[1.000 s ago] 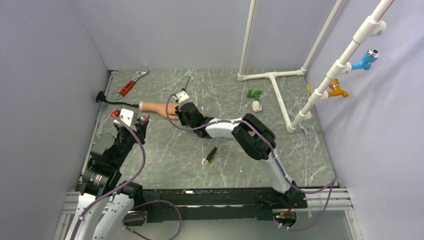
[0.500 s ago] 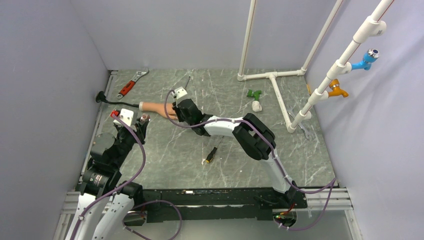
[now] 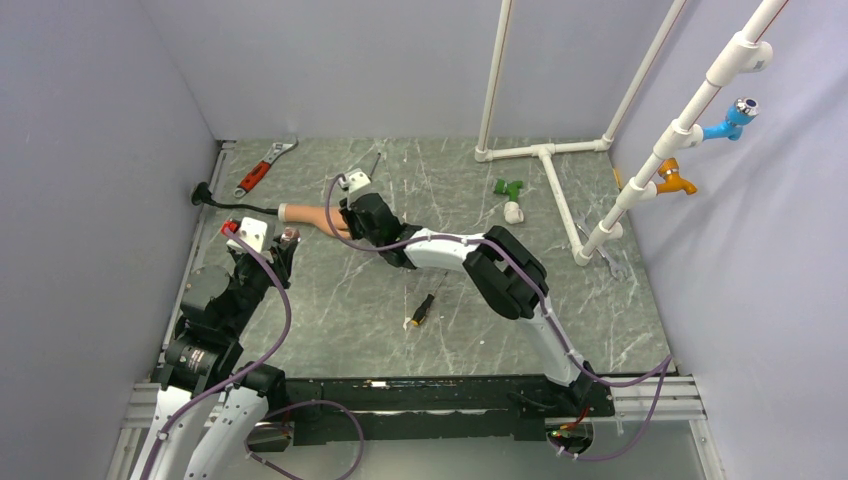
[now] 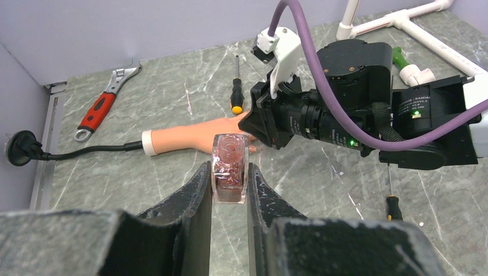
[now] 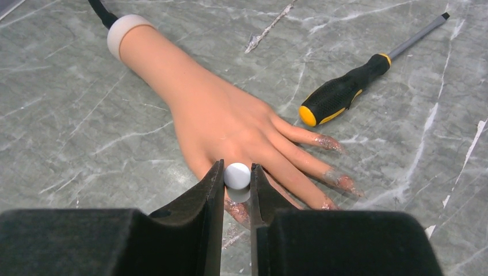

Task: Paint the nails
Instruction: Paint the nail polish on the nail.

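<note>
Shifted leftward since a second ago, the right gripper (image 5: 236, 168) hovers over glitter-smeared nails (image 5: 329, 142) of a smooth rubber mannequin hand (image 5: 218, 121) lying centre frame, jaws clamped on a white round-knobbed brush (image 5: 237, 176); the left gripper (image 4: 228, 169) pinches a square glass polish bottle (image 4: 230, 149).

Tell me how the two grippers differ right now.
The left gripper clamps a glittery pink polish bottle; the right gripper pinches a small white cap. The left hangs short of the rubber hand, near its wrist end, while the right sits right over its fingers. Both are shut on their loads.
</note>
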